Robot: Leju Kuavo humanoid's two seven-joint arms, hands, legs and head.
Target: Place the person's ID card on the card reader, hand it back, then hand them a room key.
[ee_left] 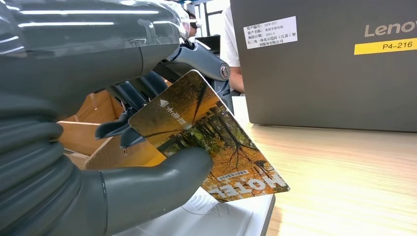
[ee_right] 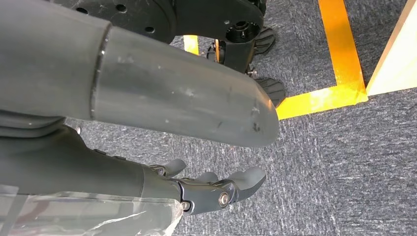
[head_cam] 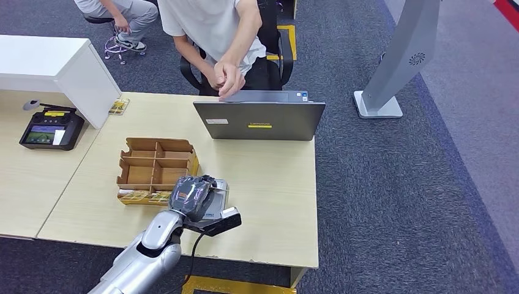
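Left hand [head_cam: 194,195] pinches our glossy room key [ee_left: 206,137] between thumb and fingers, above the white card reader [ee_left: 231,219] at five o'clock of the cardboard divider box [head_cam: 156,165]. From the wrist we read its autumn-forest print and "HOTEL". Right hand [ee_right: 216,189] hangs spread above carpet.

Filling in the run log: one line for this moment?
left robot hand: holds hotel key card over card reader | right robot hand: empty, hanging | person: at laptop
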